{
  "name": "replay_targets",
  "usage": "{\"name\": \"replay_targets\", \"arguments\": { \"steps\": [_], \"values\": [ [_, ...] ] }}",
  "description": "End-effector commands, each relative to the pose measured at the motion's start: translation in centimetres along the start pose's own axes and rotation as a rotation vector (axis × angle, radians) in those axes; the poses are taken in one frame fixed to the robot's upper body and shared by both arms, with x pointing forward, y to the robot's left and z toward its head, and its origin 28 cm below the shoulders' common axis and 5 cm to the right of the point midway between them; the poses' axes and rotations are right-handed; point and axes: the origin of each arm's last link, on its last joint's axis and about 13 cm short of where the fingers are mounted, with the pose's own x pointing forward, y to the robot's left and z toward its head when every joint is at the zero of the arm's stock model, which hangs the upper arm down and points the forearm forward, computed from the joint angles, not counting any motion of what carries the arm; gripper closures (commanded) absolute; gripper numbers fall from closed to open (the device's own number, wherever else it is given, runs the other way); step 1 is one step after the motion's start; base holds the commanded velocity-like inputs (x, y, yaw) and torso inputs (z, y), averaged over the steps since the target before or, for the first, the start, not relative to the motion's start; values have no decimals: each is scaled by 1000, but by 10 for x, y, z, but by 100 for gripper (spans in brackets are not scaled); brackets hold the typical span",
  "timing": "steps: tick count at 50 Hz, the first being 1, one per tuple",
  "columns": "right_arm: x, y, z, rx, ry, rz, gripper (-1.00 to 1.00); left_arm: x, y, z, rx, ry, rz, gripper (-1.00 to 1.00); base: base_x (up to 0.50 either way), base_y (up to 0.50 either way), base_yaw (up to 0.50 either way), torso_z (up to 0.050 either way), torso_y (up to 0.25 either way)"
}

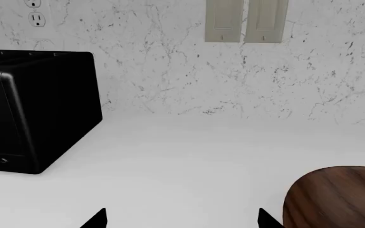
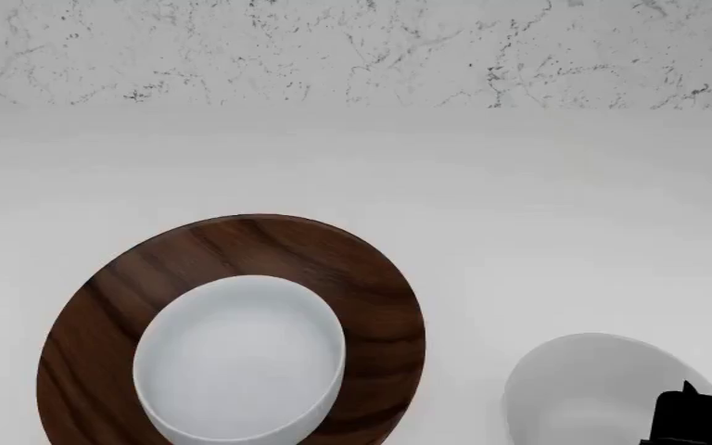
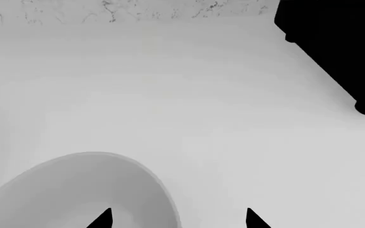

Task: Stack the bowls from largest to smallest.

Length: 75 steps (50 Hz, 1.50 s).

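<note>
The large dark-brown wood-grain bowl (image 2: 369, 278) sits on the white counter at lower left, with a deep white bowl (image 2: 238, 357) resting inside it. Another white bowl (image 2: 591, 389) sits at lower right. My right gripper (image 3: 177, 219) is open and straddles this bowl's rim (image 3: 106, 164), one fingertip over the inside, the other outside. A black part of it shows in the head view (image 2: 688, 414). My left gripper (image 1: 182, 219) is open and empty over bare counter, with the brown bowl (image 1: 334, 199) just beside it. It is out of the head view.
A black toaster (image 1: 36, 109) stands on the counter against the marble wall and another black object shows in the right wrist view (image 3: 334, 47). A wall outlet (image 1: 36, 19) and light switches (image 1: 246, 21) are on the backsplash behind.
</note>
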Motion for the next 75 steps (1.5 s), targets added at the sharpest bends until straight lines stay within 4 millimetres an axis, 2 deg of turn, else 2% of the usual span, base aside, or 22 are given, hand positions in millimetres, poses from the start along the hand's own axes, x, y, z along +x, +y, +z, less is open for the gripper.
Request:
{"name": "replay_targets", "arguments": {
  "steps": [1, 24, 34, 35, 38, 54, 60, 70, 75],
  "values": [
    [14, -8, -12, 52, 83, 18, -100, -2, 1, 0, -27, -16, -10, -100, 0, 0, 0, 0, 0],
    [31, -8, -31, 73, 169, 47, -100, -3, -4, -1, -21, -10, -22, -100, 0, 0, 0, 0, 0],
    [30, -5, -29, 57, 159, 70, -100, -2, -4, -2, -19, -9, -22, -100, 0, 0, 0, 0, 0],
    [30, -4, -30, 54, 158, 75, 100, -2, -4, -3, -18, -8, -23, -100, 0, 0, 0, 0, 0],
    [29, -3, -29, 40, 149, 85, 100, -2, -4, -3, -17, -8, -24, -100, 0, 0, 0, 0, 0],
    [9, 3, -1, 49, 35, 123, 100, -1, -4, -3, -18, -11, -24, -100, 0, 0, 0, 0, 0],
    [-1, 9, 17, 88, -42, 160, 100, -2, -4, -1, -19, -12, -23, -100, 0, 0, 0, 0, 0],
    [-4, 20, 39, 136, -114, 210, 100, -3, -4, 0, -21, -14, -22, -100, 0, 0, 0, 0, 0],
    [-10, 28, 63, 185, -193, 252, 100, -1, -4, -1, -21, -12, -20, -100, 0, 0, 0, 0, 0]
  ]
}}
